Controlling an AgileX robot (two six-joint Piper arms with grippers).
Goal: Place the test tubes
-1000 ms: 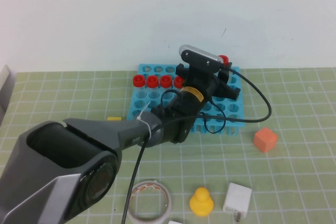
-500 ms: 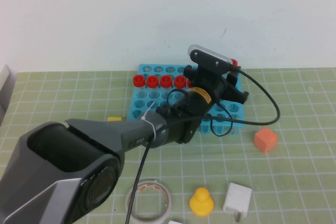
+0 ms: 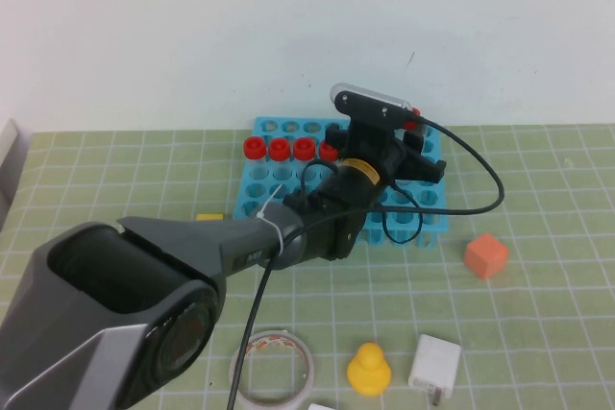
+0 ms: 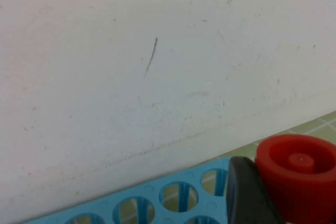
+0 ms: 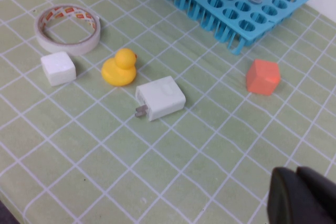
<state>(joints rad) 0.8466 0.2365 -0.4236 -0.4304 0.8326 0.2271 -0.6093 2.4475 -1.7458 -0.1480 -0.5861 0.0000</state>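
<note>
Mid-placement. Left gripper (image 3: 413, 144) at upper centre of high view, over blue rack (image 3: 258, 201), clamped on red-capped test tube (image 3: 411, 126). Four capped tubes (image 3: 279, 149) already seated in a row left of it. Next: line up with a free hole, lower straight, release. Right gripper (image 5: 300, 196) closed, empty, lower right of its wrist view.
</note>
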